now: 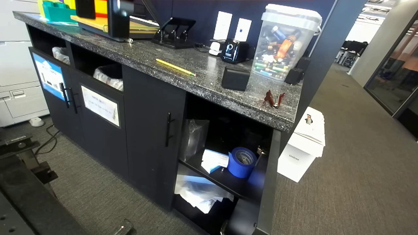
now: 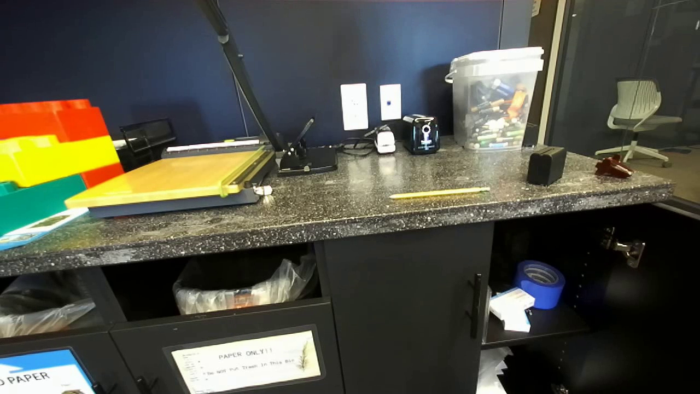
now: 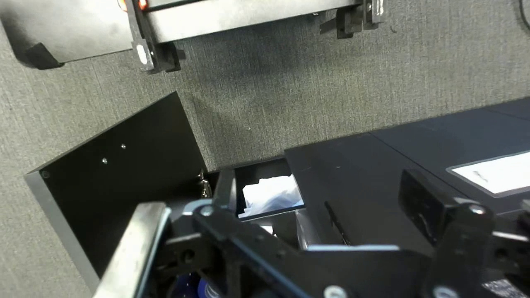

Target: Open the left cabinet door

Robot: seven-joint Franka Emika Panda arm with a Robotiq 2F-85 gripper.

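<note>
The left cabinet door [image 1: 147,140] is a plain dark panel, closed flush with the cabinet front. It also shows in an exterior view [image 2: 404,312] and in the wrist view [image 3: 356,165]. Its slim black bar handle [image 1: 168,129] stands upright near the edge beside the open compartment; the handle also shows in an exterior view [image 2: 476,306] and partly in the wrist view [image 3: 336,221]. My gripper [image 3: 325,194] is open and empty, its fingers spread wide with the handle in view between and beyond them. Its dark fingers [image 1: 103,27] appear at the top of an exterior view, apart from the door.
The right cabinet door [image 3: 120,165] stands open, with blue tape [image 1: 241,162] on the shelf inside. The speckled counter [image 2: 328,202] overhangs the doors and carries a yellow pencil [image 1: 176,67], a paper cutter [image 2: 175,175] and a clear bucket [image 2: 495,104]. Sheet-bearing bin doors [image 1: 101,104] adjoin.
</note>
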